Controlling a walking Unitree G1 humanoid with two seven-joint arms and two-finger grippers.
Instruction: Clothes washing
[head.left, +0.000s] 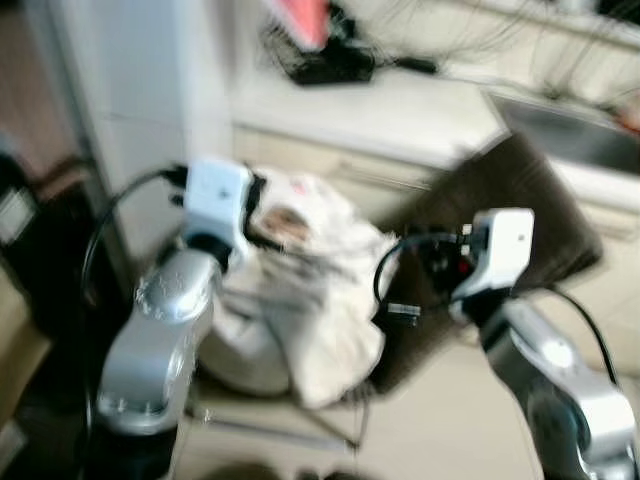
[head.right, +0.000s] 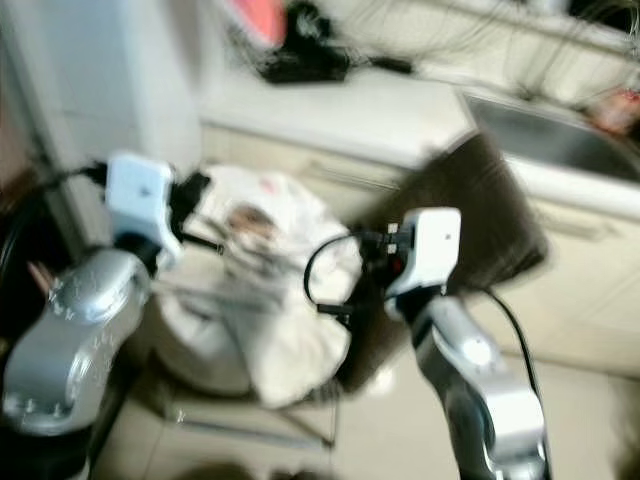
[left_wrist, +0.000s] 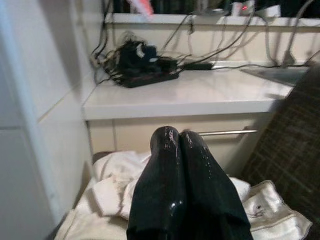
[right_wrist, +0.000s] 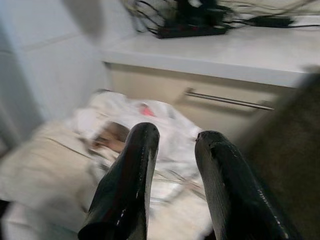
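Observation:
A heap of white and cream clothes (head.left: 310, 290) fills a pale basket (head.left: 245, 365) on a chair between my two arms. My left gripper (left_wrist: 179, 136) hangs just above the heap's left side, its fingers pressed together with nothing between them. My right gripper (right_wrist: 176, 136) is open, held above the right side of the same clothes (right_wrist: 125, 135). The chair's dark brown back stands to the right of the heap, behind my right wrist. Both eye views are blurred.
A cream counter (left_wrist: 200, 92) with a drawer handle (left_wrist: 227, 133) stands behind the basket. A black power strip with tangled cables (left_wrist: 145, 65) lies on it. A sink (head.left: 570, 135) is at the right and a white wall (left_wrist: 45, 100) at the left.

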